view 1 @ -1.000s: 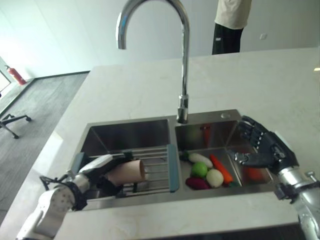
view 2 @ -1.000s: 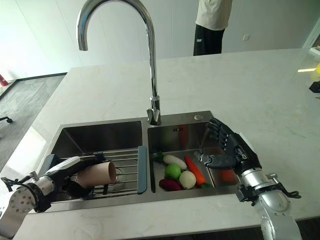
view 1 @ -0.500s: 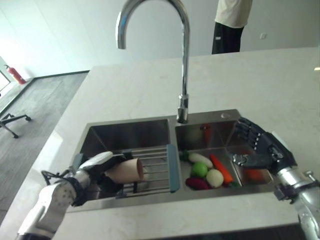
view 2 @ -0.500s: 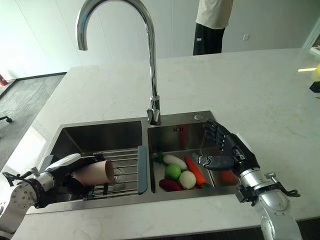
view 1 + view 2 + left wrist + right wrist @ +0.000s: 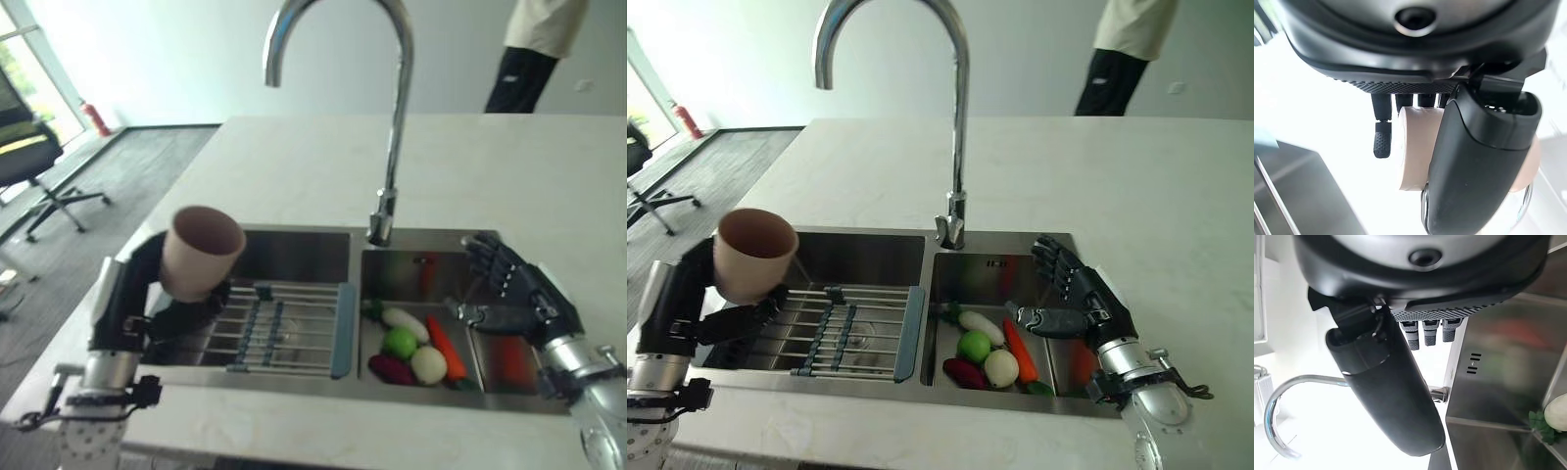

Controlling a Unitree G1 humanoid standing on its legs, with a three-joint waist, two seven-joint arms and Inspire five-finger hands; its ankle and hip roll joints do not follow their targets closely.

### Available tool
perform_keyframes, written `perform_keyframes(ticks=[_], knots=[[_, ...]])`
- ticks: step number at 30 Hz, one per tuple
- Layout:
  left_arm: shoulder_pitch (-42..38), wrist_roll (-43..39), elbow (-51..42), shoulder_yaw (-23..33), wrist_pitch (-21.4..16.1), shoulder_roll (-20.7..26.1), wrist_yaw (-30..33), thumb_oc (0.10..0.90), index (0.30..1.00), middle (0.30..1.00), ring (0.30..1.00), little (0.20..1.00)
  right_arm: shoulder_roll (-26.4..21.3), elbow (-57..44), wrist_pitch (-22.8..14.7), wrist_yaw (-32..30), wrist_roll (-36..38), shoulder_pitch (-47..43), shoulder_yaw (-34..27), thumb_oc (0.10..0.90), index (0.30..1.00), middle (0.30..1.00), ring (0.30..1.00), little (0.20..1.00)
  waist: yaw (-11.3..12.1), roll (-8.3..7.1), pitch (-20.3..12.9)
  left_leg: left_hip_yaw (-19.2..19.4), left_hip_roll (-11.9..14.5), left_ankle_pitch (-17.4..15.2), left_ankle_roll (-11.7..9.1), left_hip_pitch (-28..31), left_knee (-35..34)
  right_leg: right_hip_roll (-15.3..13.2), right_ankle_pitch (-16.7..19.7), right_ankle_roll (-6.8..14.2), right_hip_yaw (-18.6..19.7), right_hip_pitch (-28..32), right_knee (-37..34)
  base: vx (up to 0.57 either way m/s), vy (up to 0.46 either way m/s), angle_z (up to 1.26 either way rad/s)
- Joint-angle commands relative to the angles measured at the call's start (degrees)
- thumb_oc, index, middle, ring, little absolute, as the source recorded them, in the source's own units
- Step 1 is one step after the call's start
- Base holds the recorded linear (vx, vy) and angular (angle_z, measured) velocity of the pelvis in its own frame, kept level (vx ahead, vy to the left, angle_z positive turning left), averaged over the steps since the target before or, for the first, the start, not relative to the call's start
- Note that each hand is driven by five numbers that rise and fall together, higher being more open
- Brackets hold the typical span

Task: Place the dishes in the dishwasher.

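Observation:
A tan cup (image 5: 201, 251) is held upright above the left edge of the sink, its mouth facing up. My left hand (image 5: 129, 291) is shut on it from below and behind; the left wrist view shows the cup (image 5: 1418, 147) clamped between thumb and fingers. My right hand (image 5: 517, 301) hovers open over the right basin, fingers spread, holding nothing; its thumb and fingertips (image 5: 1431, 329) show straight in the right wrist view.
A wire rack (image 5: 284, 320) spans the left basin. The right basin (image 5: 428, 269) holds toy vegetables: a carrot (image 5: 445, 347), a green ball (image 5: 400, 342), white pieces, a dark red one. A tall faucet (image 5: 396, 147) rises between the basins. A person (image 5: 534, 54) stands beyond the counter.
My left hand has lifted the cup off the rack and turned it upright above the sink's left edge. The camera has shifted. The right hand has stayed in place.

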Motion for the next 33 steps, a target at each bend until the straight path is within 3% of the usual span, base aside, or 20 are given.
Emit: perform_keyframes(ticks=[1,5,8,9,10,11,12,15,16,17,18,19,21,22,23,24,26,27,29,33], knots=[[-7.6,-8.9,-5.4,2.8,-10.9,3.9,5.3,0.4,0.3,0.3,0.3,0.3,-0.4,-6.9,-8.3,-4.3,0.5,-5.6,-6.0,0.8,0.9,0.9,0.9,0.9,-2.0,-3.1,0.2,4.3,1.6,-9.0,-2.7,0.4,8.7,-0.6,4.7,3.3,-4.3,7.6,-10.5,-0.18,-0.065,1.15],[-10.5,-10.4,-6.2,2.4,-14.5,1.2,9.0,0.4,0.3,0.3,0.3,0.3,-0.3,-4.3,-14.7,-7.4,1.9,-6.1,-8.4,0.8,0.9,0.9,0.9,0.9,-4.0,-5.6,0.0,12.8,-2.6,-9.6,-0.4,10.6,8.7,-4.0,6.6,2.6,-9.2,6.6,-10.5,-0.25,0.016,0.93],[-12.4,-11.8,-5.8,0.9,-15.8,0.6,9.3,0.4,0.3,0.3,0.3,0.3,1.4,-4.9,-16.5,-11.2,1.0,-6.1,-9.1,0.8,0.9,0.9,0.9,0.9,-5.9,-5.56,-0.5,17.8,-0.5,-9.9,-1.2,15.4,8.7,-5.1,7.9,2.2,-14.1,6.5,-10.5,-0.22,0.184,1.66],[-13.0,-12.5,-5.5,0.4,-16.0,0.7,9.0,0.4,0.3,0.3,0.3,0.3,1.6,-4.9,-16.9,-12.4,0.2,-5.9,-9.4,0.8,0.9,0.9,0.9,0.9,-6.4,-5.28,-0.7,18.5,0.8,-12.0,-1.9,15.9,8.7,-5.2,7.6,2.9,-14.4,7.0,-10.5,-0.09,0.185,1.67],[-13.0,-12.5,-5.5,0.4,-16.0,0.7,9.0,0.4,0.3,0.3,0.3,0.3,1.6,-4.9,-16.9,-12.4,0.2,-5.9,-9.4,0.8,0.9,0.9,0.9,0.9,-6.4,-5.28,-0.7,18.5,0.8,-12.0,-1.9,15.9,8.7,-5.2,7.6,2.9,-14.4,7.0,-10.5,-0.15,0.315,1.59],[-12.9,-13.5,-5.2,-0.5,-16.5,0.8,8.4,0.4,0.3,0.3,0.3,0.3,2.3,-5.2,-17.4,-14.8,-0.5,-5.7,-9.1,0.8,0.9,0.9,0.9,0.9,-6.7,-5.02,-0.8,18.9,2.0,-16.7,-1.8,16.3,8.7,-7.1,9.9,4.8,-16.3,6.5,-10.5,-0.14,0.26,1.41],[-12.6,-13.8,-5.4,-0.5,-16.6,0.8,8.2,0.4,0.3,0.3,0.3,0.3,2.6,-5.2,-17.6,-15.0,-0.6,-5.6,-9.0,0.8,0.9,0.9,0.9,0.9,-6.7,-4.95,-0.8,18.1,1.7,-17.8,-1.4,15.9,8.7,-7.5,10.5,5.5,-16.7,6.4,-10.5,-0.18,0.373,1.14],[-10.9,-14.8,-6.7,0.4,-16.5,0.7,7.4,0.4,0.3,0.3,0.3,0.3,4.2,-5.5,-19.0,-15.3,-1.1,-5.4,-7.9,0.8,0.9,0.9,0.9,0.9,-4.8,-4.83,-0.4,15.2,-0.7,-20.2,-0.7,13.8,8.7,-10.6,13.8,8.4,-18.1,5.6,-10.5,-0.11,0.396,1.15],[-10.9,-15.6,-7.1,0.7,-15.8,0.9,7.6,0.4,0.3,0.3,0.3,0.3,5.5,-5.7,-19.5,-16.1,-2.7,-6.0,-6.4,0.8,0.9,0.9,0.9,0.9,-3.3,-5.39,-0.1,13.3,-3.4,-20.5,-0.2,11.9,8.7,-14.0,18.6,9.9,-19.4,5.3,-10.5,-0.16,0.534,1.14],[-11.0,-15.0,-7.2,0.9,-15.4,0.9,8.4,0.4,0.3,0.3,0.3,0.3,6.4,-5.9,-19.8,-16.1,-3.5,-6.3,-5.3,0.8,0.9,0.9,0.9,0.9,-2.2,-5.9,0.3,13.5,-5.0,-20.5,0.5,11.1,8.7,-16.7,21.9,10.0,-21.8,5.2,-10.5,-0.07,0.454,1.14],[-11.1,-14.7,-7.3,1.1,-15.1,1.0,8.8,0.4,0.3,0.3,0.3,0.3,6.7,-6.1,-19.8,-16.2,-3.5,-6.4,-4.8,0.8,0.9,0.9,0.9,0.9,-1.7,-5.86,0.3,11.8,-5.7,-21.4,0.6,11.0,8.7,-17.1,22.3,10.8,-21.0,5.5,-10.5,-0.08,0.358,0.85],[-11.2,-14.4,-7.7,1.1,-14.4,1.0,9.4,0.4,0.3,0.3,0.3,0.3,7.2,-6.4,-20.0,-16.2,-3.6,-6.2,-4.5,0.8,0.9,0.9,0.9,0.9,-1.1,-6.27,0.7,12.0,-6.8,-21.0,1.3,10.3,8.7,-18.6,23.9,10.4,-22.7,5.5,-10.5,0.0,0.298,0.44],[-11.6,-13.7,-8.3,0.9,-13.1,0.9,10.0,0.4,0.3,0.3,0.3,0.3,7.8,-6.9,-19.9,-15.8,-3.7,-6.1,-3.5,0.8,0.9,0.9,0.9,0.9,-0.5,-6.36,1.0,9.9,-8.3,-21.1,2.2,9.5,8.7,-19.2,24.8,10.3,-22.3,5.9,-10.5,-0.01,0.282,0.38],[-11.8,-13.4,-8.5,0.7,-12.7,0.9,10.2,0.4,0.3,0.3,0.3,0.3,8.0,-7.0,-19.8,-15.8,-3.9,-6.2,-3.3,0.8,0.9,0.9,0.9,0.9,-0.6,-6.34,1.1,9.0,-8.7,-21.0,2.5,9.2,8.7,-18.8,24.7,10.2,-21.6,6.1,-10.5,0.03,0.276,0.56],[-12.3,-12.1,-8.8,0.0,-12.0,0.9,10.9,0.4,0.3,0.3,0.3,0.3,8.2,-7.3,-20.1,-15.1,-4.1,-6.1,-2.7,0.8,0.9,0.9,0.9,0.9,-1.1,-6.13,1.4,6.6,-9.5,-20.8,3.3,8.6,8.7,-16.6,23.5,9.6,-18.0,5.8,-10.5,0.06,0.219,0.75],[-13.2,-11.7,-8.5,-1.3,-12.0,1.2,10.4,0.4,0.3,0.3,0.3,0.3,8.1,-7.4,-20.3,-15.8,-4.4,-5.5,-2.7,0.8,0.9,0.9,0.9,0.9,-2.7,-6.04,1.5,2.6,-10.8,-20.8,4.6,7.5,8.7,-11.0,19.2,8.2,-9.9,4.5,-10.5,0.09,0.188,0.91],[-14.8,-12.4,-8.1,-2.9,-10.8,1.1,9.5,0.4,0.3,0.3,0.3,0.3,7.3,-7.5,-19.9,-15.8,-4.0,-4.9,-3.3,0.8,0.9,0.9,0.9,0.9,-4.3,-5.74,0.7,-1.9,-11.9,-20.2,5.7,5.6,8.7,-3.9,12.5,6.4,-0.8,4.1,-10.5,0.11,0.132,2.25],[-15.4,-11.3,-7.8,-3.7,-10.3,0.8,10.9,0.4,0.3,0.3,0.3,0.3,6.7,-7.5,-19.4,-14.6,-3.5,-5.1,-3.3,0.8,0.9,0.9,0.9,0.9,-4.7,-5.79,0.0,-3.2,-12.4,-19.4,5.8,4.4,8.7,-1.4,10.2,5.6,1.7,3.8,-10.5,0.09,0.153,2.81],[-15.9,-10.1,-7.4,-4.5,-9.4,0.5,13.3,0.4,0.3,0.3,0.3,0.3,5.5,-7.5,-19.0,-12.3,-2.1,-5.6,-3.3,0.8,0.9,0.9,0.9,0.9,-4.4,-5.91,-1.1,-4.5,-13.4,-19.2,6.2,3.2,8.7,0.1,8.8,5.2,3.9,4.2,-10.5,0.06,0.085,1.92],[-14.1,-11.3,-8.1,-4.1,-9.2,-0.8,15.3,0.4,0.3,0.3,0.3,0.3,4.2,-7.6,-18.5,-11.2,-1.8,-6.0,-2.6,0.8,0.9,0.9,0.9,0.9,-2.2,-5.92,-1.8,-6.3,-13.8,-18.9,6.1,2.6,8.7,1.0,6.2,4.3,4.3,5.6,-10.5,0.03,-0.047,0.55]])
